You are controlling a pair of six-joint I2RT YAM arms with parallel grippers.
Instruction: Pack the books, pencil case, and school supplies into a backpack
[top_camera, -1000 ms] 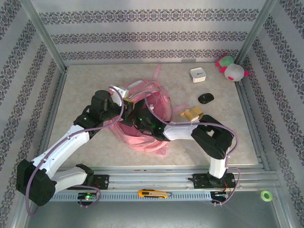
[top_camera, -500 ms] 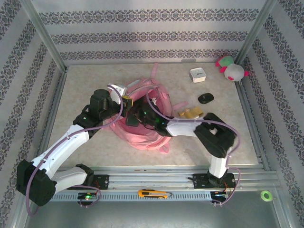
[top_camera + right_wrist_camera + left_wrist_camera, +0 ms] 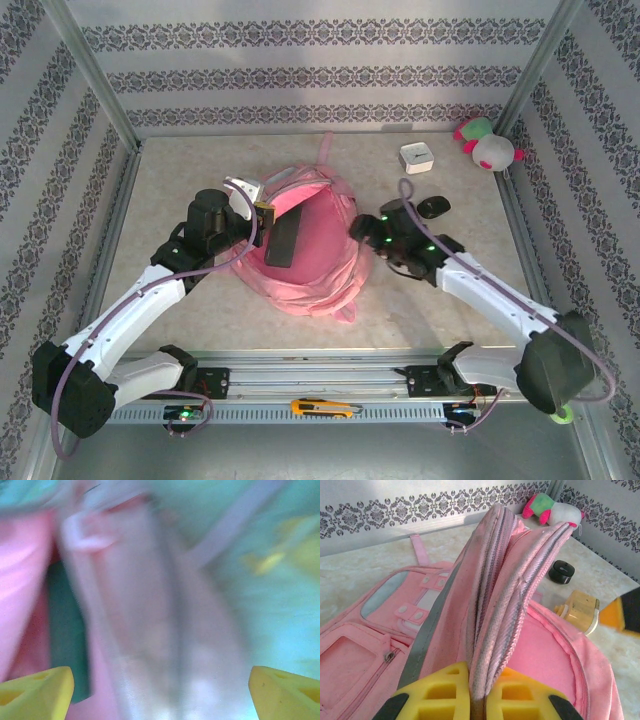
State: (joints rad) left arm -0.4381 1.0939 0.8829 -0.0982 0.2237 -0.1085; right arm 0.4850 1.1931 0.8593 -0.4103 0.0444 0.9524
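Top view: I saw the backpack (image 3: 310, 265) mid-table with a dark flat item (image 3: 283, 240) in its mouth. The right gripper (image 3: 362, 228), inside it a second before, sat beside it.
Left wrist: the left gripper (image 3: 479, 692) pinched the backpack's zip edge.
Right wrist: blurred; fingers (image 3: 35, 690) spread wide.

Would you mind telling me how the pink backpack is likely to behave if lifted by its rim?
Probably floppy: the backpack creases at its rim where the left end effector pinches it. It would likely sag, since its fabric lies slumped on the table. The dark flat item inside might slide.
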